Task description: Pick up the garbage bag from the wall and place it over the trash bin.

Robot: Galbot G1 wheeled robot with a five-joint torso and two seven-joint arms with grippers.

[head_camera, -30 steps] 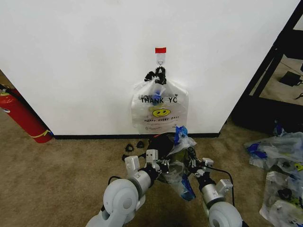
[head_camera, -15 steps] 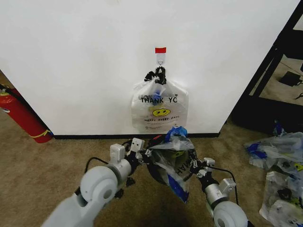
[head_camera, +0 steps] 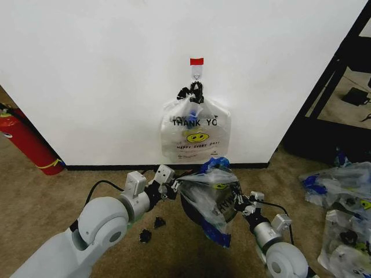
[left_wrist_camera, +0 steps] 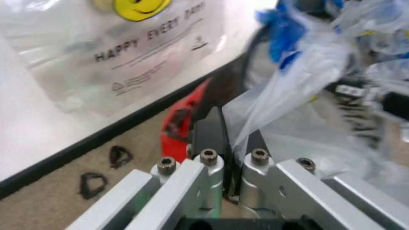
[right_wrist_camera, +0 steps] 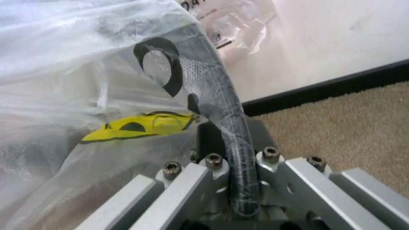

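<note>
Down on the carpet by the wall [head_camera: 87, 69], the garbage bag [head_camera: 210, 200] is stretched across the top of the trash bin [head_camera: 194, 208]. The left end effector [head_camera: 173, 186] is clamped on the bag's edge; the right end effector [head_camera: 236, 202] grips bag and bin rim together.

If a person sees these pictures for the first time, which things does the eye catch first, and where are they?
First, the garbage bag stretched over the black trash bin on the carpet below the wall, with the left claw pinching one side and the right claw at the other, closed over the bin's rim. Behind, another smiley "THANK YOU" bag hangs from the hook under red tape.
</note>
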